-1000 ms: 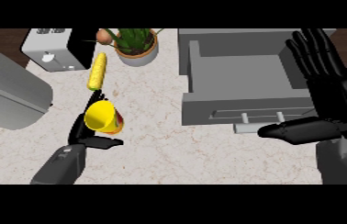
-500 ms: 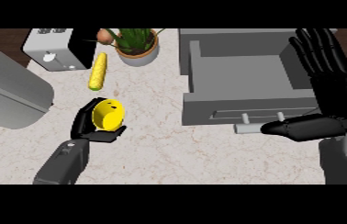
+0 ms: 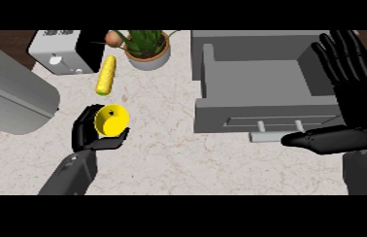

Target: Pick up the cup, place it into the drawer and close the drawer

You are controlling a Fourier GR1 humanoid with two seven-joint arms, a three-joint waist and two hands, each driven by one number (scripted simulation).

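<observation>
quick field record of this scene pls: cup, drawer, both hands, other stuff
target: yellow plastic cup, tilted, left of the drawer
container: grey metal drawer, open
left robot hand: curled round the cup
right robot hand: open, fingers up, by drawer's right edge
other: yellow corn cob, potted green plant, grey toaster

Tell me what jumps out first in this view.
The bright yellow cup stands out, cradled in the left hand at the lower left of the counter. To the right the grey drawer lies open, with the right hand resting open at the right edge, fingers up.
</observation>
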